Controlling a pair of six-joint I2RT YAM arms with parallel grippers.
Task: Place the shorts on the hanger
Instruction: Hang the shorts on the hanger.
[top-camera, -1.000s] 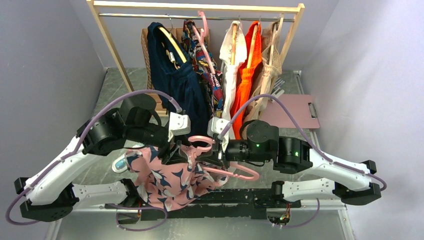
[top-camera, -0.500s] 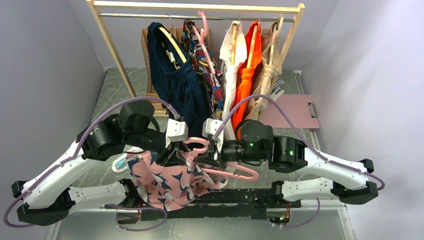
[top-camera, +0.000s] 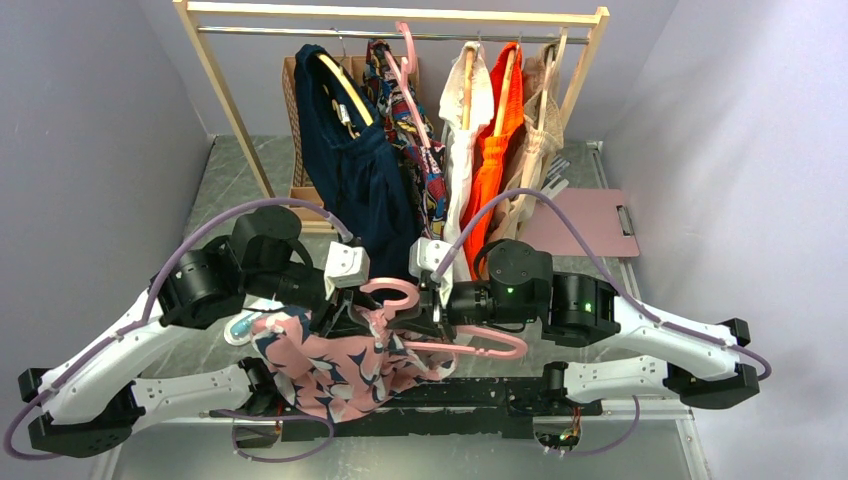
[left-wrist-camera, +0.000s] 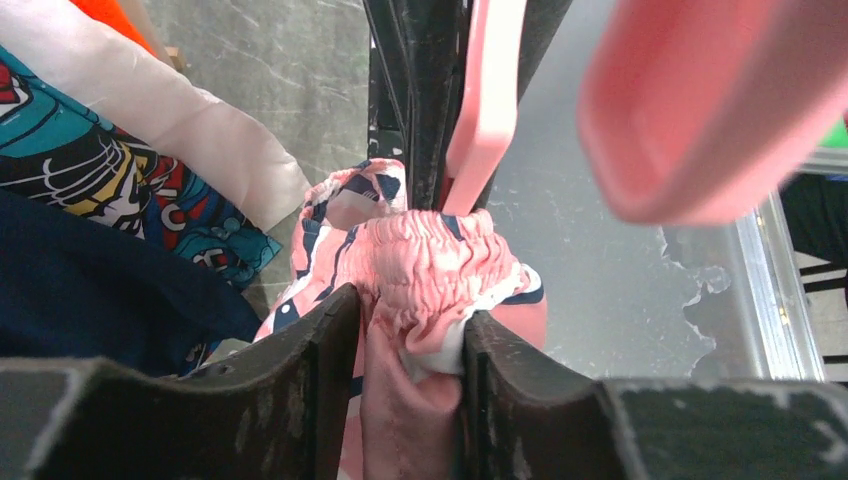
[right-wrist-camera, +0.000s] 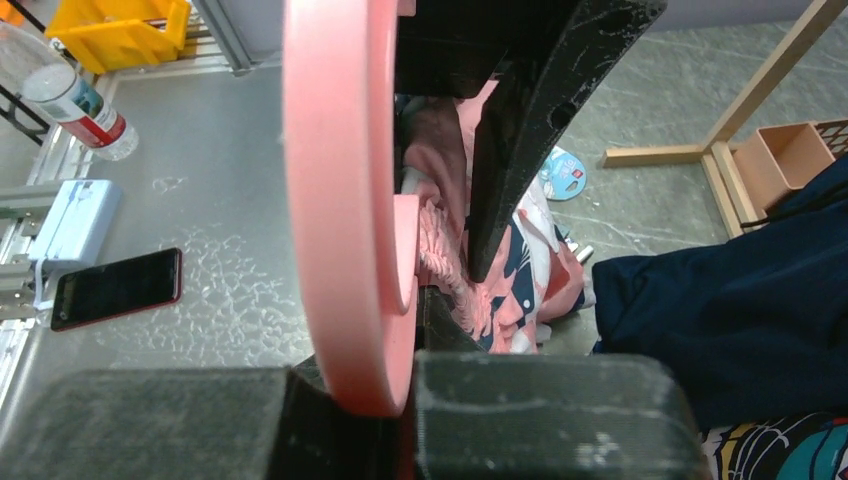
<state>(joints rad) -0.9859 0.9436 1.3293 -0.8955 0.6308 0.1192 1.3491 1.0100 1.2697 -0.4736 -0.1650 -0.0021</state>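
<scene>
Pinching the gathered waistband of the shorts (top-camera: 330, 365), the left claw (left-wrist-camera: 412, 318) holds them just beside the hanger (top-camera: 485, 347), which the right claw (right-wrist-camera: 365, 390) clamps. Both hang over the near edge of the table (top-camera: 230, 175). Risk: the bunched elastic may slip from the pinch, or snag on the hanger's arm instead of spreading along it, leaving the garment lopsided.

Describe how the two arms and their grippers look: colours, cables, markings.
Both the left arm and right arm have white shells between black cylindrical joints, with a lilac cable looping along each. Small green lights glow on the right arm's joints. The left gripper and right gripper have scuffed black fingers.
</scene>
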